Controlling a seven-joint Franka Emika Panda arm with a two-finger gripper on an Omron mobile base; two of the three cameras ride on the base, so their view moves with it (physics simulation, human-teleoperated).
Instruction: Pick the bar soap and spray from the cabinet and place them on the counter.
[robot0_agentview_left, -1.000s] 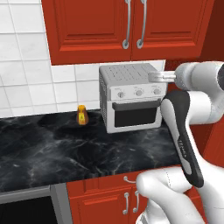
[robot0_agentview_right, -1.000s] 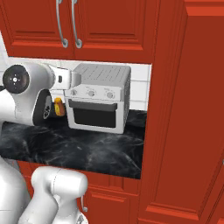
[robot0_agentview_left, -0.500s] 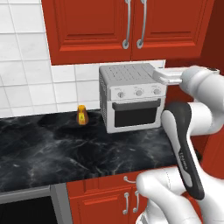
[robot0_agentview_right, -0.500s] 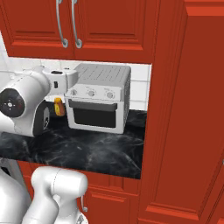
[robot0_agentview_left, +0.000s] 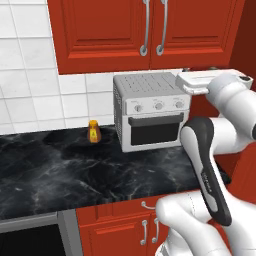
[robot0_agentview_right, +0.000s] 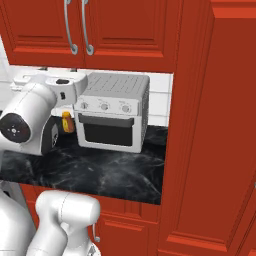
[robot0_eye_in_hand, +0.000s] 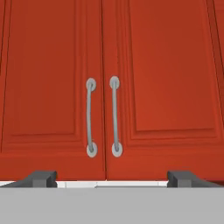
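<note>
The red wall cabinet (robot0_eye_in_hand: 166, 65) has both doors closed, its two curved silver handles (robot0_eye_in_hand: 114, 116) side by side at the middle. My gripper (robot0_eye_in_hand: 113, 178) is open and empty, pointing at the doors from just below the handles, apart from them. Seen from the base cameras, the cabinet (robot0_agentview_left: 110, 30) (robot0_agentview_right: 130, 30) hangs over the black marble counter (robot0_agentview_left: 60, 170) (robot0_agentview_right: 100, 170), and my white hand (robot0_agentview_left: 197, 82) is raised beside the oven's top. The bar soap and the spray are hidden.
A silver toaster oven (robot0_agentview_left: 150, 112) (robot0_agentview_right: 112, 112) stands on the counter below the cabinet. A small orange bottle (robot0_agentview_left: 93, 131) (robot0_agentview_right: 66, 121) sits left of it by the tiled wall. A tall red cabinet column (robot0_agentview_right: 210, 125) bounds the counter on the right.
The arm's elbow has sunk and swung outward while the hand stayed raised near the oven's top, shifting slightly. The jaws have stayed open and the cabinet doors closed.
</note>
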